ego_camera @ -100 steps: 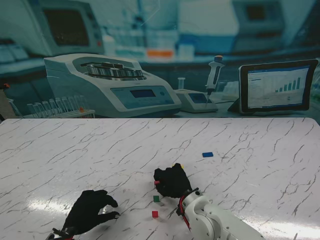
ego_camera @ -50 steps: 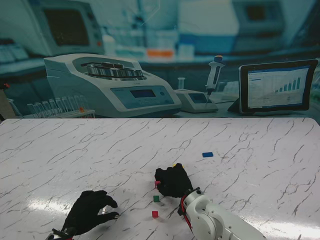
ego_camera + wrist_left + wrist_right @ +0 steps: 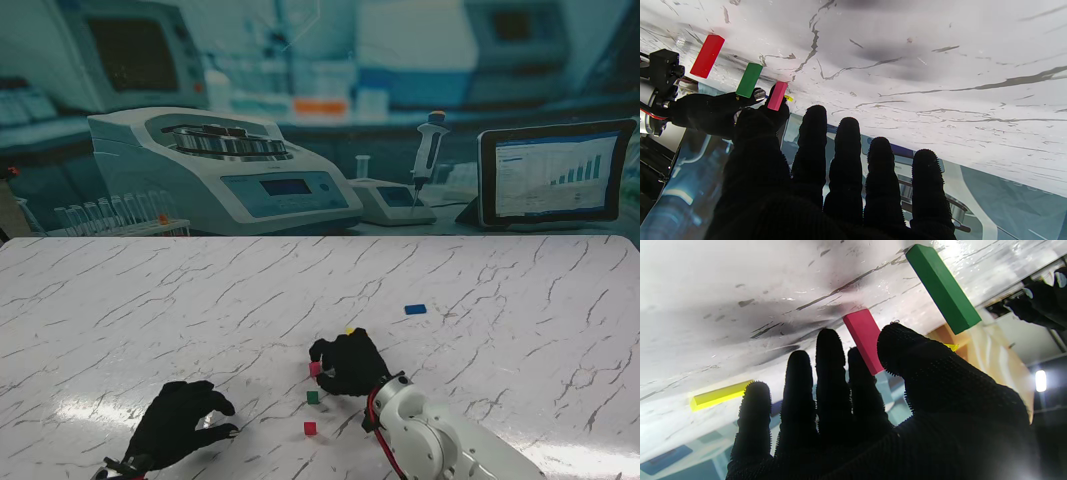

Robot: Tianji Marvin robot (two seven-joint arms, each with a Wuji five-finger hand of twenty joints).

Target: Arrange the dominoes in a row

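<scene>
Three dominoes stand in a line running away from me: red (image 3: 310,428) nearest, green (image 3: 313,397), then pink (image 3: 315,369). The left wrist view shows the same red (image 3: 707,56), green (image 3: 749,80) and pink (image 3: 777,95) upright. My right hand (image 3: 348,365) hovers just right of the pink domino (image 3: 863,336), thumb and fingers spread on either side of its top, seemingly loose. A yellow domino (image 3: 350,330) lies flat past that hand, and a blue one (image 3: 415,309) lies farther off to the right. My left hand (image 3: 180,425) rests open near the front left.
Lab equipment, a pipette stand and a tablet (image 3: 555,175) line the table's far edge. The white marbled table top (image 3: 520,350) stretches wide on both sides of the dominoes. The right forearm (image 3: 420,445) crosses the near right.
My right hand and wrist have shifted slightly right, uncovering more of the pink domino, which stays in place. The left hand has not moved.
</scene>
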